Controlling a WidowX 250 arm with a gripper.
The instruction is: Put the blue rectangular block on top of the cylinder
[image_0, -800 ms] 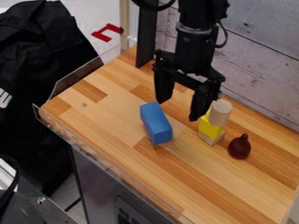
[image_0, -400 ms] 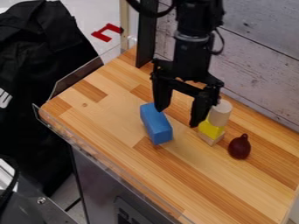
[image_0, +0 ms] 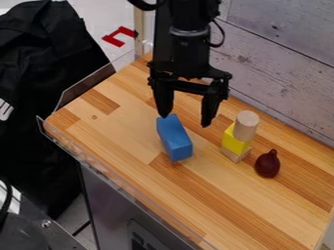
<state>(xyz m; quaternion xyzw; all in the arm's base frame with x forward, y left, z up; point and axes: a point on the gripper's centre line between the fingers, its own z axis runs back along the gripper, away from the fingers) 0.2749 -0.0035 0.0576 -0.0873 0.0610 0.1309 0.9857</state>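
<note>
My gripper hangs above the wooden counter with its two fingers spread wide and nothing between them. Its left fingertip is just over the back end of the blue rectangular block; the other is to the right of the block. The block lies on the counter, long side running from back left to front right. To its right, a light wooden cylinder stands upright on a yellow block, which rests on a pale wooden block.
A dark red, pear-shaped object is on the counter just right of the stack. A plank wall runs behind, and a clear guard borders the left edge.
The gripper has moved left, away from the stack and toward the blue block, staying open. The blocks, cylinder and dark red object have not moved.
</note>
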